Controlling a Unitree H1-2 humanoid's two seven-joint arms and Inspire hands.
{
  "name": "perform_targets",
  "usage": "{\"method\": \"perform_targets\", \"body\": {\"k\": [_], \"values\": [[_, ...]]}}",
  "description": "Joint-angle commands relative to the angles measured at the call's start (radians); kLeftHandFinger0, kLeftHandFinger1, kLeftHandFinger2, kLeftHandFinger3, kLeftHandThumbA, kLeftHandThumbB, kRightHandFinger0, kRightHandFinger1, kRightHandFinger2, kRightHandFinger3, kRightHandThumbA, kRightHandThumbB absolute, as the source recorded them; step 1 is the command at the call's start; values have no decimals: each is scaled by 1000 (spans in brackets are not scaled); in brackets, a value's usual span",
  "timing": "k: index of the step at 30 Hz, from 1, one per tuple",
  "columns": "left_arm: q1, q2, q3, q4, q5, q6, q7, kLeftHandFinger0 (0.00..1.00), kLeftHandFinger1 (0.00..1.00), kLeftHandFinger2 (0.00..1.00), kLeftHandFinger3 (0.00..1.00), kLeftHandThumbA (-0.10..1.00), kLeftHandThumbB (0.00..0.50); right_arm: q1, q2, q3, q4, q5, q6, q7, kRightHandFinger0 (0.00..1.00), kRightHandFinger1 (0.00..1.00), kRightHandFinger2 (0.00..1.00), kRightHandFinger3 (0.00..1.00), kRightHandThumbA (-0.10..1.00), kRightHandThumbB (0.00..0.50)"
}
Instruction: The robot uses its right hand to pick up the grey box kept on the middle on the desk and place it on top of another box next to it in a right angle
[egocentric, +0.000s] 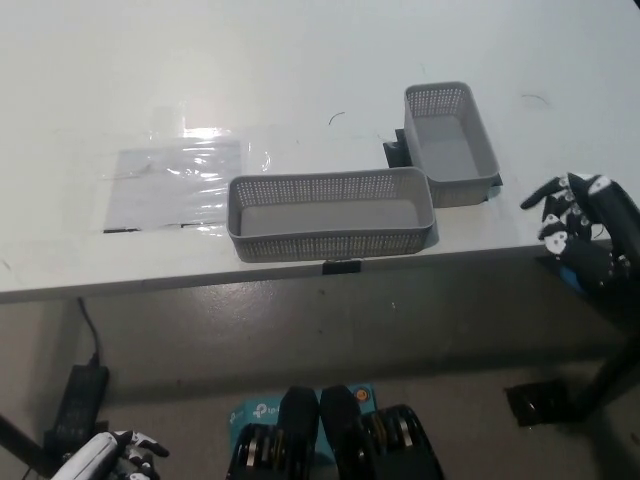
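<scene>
Right hand (578, 222) is hovering with fingers spread and empty at the desk's (300, 60) right edge, well apart from the long grey box (330, 214) sitting mid-desk at the front edge. I am judging this as the approach step: next I am reaching leftward to grip it, then setting it crosswise on the smaller box (450, 143) touching its right end. Left hand (110, 460) is hanging low, below the desk.

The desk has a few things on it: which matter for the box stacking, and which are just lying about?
Job:
long grey box, mid-desk
smaller grey box beside it
black right hand, open at the desk's right edge

Lying about:
clear plastic sheet
white left hand, resting low
</scene>
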Motion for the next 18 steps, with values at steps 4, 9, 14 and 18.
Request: {"method": "perform_targets", "body": {"k": [4, 9, 14, 18], "values": [[-11, 25, 6, -26, 10, -11, -31, 333, 346, 485, 590, 261, 295, -121, -82, 42, 133, -18, -54, 92, 603, 620, 680, 638, -32, 365], [-7, 27, 5, -28, 23, -19, -29, 295, 321, 465, 600, 272, 304, -177, -94, 93, 185, -64, -80, 105, 881, 997, 961, 776, 88, 381], [-11, 28, 6, -31, 20, 3, -38, 348, 362, 513, 608, 290, 311, -241, -122, 169, 188, -114, -30, 176, 1000, 1000, 1000, 1000, 308, 418], [-9, 30, 6, -35, 19, 2, -43, 352, 369, 511, 606, 293, 306, -274, -114, 211, 214, -163, -26, 175, 1000, 1000, 1000, 1000, 324, 459]]}}
